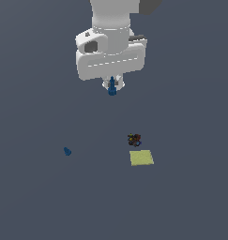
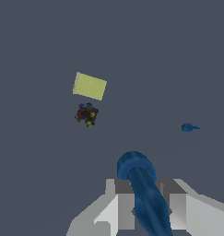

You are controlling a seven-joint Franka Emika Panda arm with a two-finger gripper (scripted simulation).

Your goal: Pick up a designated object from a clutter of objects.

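I see the deep-blue bottle-shaped piece (image 1: 112, 87) held between my gripper's (image 1: 112, 86) fingers, lifted well clear of the grey floor (image 1: 35, 197). In the wrist view the same piece (image 2: 143, 191) runs lengthwise through the gap between the two pale fingers (image 2: 120, 207), and its wider round base sticks out beyond the fingertips. The fingers are drawn in narrow and press the piece from both sides. In the exterior view the lower end of the piece shows below the fingertips; its narrow upper part shows between them. The white hand of the arm (image 1: 110, 56) sits directly above.

Everything else lies on the floor, well apart from the fingers. The dark multicoloured clump (image 1: 134, 139) sits below the fingertips and a little toward the exterior view's right. Just beyond it, close but not touching, lies the flat yellow-green square (image 1: 141, 158). The wrist view shows these two as neighbours as well, the clump (image 2: 87, 114) just beside the square (image 2: 89, 86), with a thin strip of floor between them.

The squat blue teardrop lump (image 1: 67, 151) lies alone, off toward the exterior view's left, far from both the fingers and the other two items. In the wrist view it (image 2: 189, 127) appears small and on its side.
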